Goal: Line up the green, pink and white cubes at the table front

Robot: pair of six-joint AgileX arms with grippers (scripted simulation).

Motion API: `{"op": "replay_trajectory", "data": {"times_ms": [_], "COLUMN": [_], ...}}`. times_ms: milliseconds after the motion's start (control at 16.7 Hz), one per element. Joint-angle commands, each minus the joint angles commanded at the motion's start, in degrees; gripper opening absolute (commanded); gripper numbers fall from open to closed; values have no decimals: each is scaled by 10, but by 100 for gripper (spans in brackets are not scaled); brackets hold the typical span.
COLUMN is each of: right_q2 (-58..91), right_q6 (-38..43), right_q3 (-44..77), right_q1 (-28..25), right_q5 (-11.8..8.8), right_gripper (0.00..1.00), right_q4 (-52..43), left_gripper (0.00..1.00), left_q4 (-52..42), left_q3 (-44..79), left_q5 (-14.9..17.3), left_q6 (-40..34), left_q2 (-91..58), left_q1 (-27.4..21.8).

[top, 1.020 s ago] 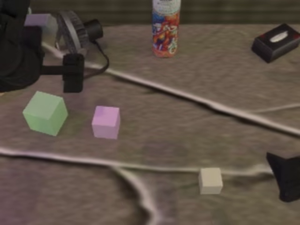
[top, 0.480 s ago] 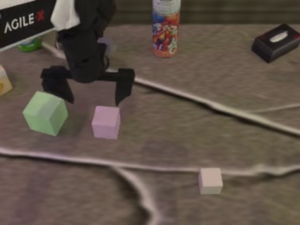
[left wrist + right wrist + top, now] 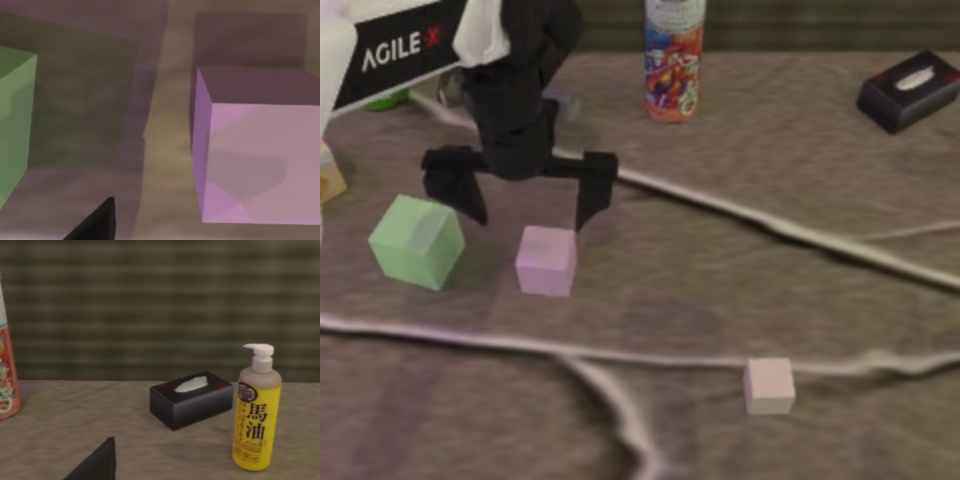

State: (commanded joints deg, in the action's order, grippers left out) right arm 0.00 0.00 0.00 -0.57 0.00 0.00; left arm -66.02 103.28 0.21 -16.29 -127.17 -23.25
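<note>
Left hand point(image 3: 528, 208) spread, between green cube point(image 3: 416, 241), pink cube point(image 3: 546, 260)

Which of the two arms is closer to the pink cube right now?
Left. The left gripper hangs open just behind the pink cube; the right arm is out of the top view.

Big cube point(image 3: 416, 241) left of medium cube point(image 3: 546, 261) (smallest point(image 3: 769, 386) front-right).

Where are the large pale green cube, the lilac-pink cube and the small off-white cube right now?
Large pale green matte cube point(image 3: 416, 241): top view, on its front-left face.
Medium lilac-pink matte cube point(image 3: 547, 260): top view, middle of the cube, near its top front edge.
Small off-white matte cube point(image 3: 769, 386): top view, at its centre.
</note>
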Motion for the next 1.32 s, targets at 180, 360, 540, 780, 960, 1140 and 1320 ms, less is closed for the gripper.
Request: {"op": "replay_trajectory", "data": {"times_ms": [180, 360, 540, 780, 960, 1140, 1320], "right_q2": [0, 0, 0, 0, 0, 0, 0], "right_q6": [0, 0, 0, 0, 0, 0, 0], "right_q3": [0, 0, 0, 0, 0, 0, 0], "right_q1": [0, 0, 0, 0, 0, 0, 0], "right_q5": [0, 0, 0, 0, 0, 0, 0], "right_gripper": [100, 100, 100, 100, 100, 100, 100], "right_q4": [0, 0, 0, 0, 0, 0, 0], "left_gripper": [100, 100, 100, 100, 85, 62, 40], "left_q4": [23, 96, 156, 166, 166, 166, 166], "left_q3": [-17, -56, -92, -99, -99, -99, -99], "left_q5": [0, 0, 0, 0, 0, 0, 0], "left_q6": [1, 1, 1, 1, 1, 1, 1], "left_q2": [-9, -36, -62, -68, -68, -68, -68], "left_q1": [-1, -2, -2, -2, -2, -2, -2]}}
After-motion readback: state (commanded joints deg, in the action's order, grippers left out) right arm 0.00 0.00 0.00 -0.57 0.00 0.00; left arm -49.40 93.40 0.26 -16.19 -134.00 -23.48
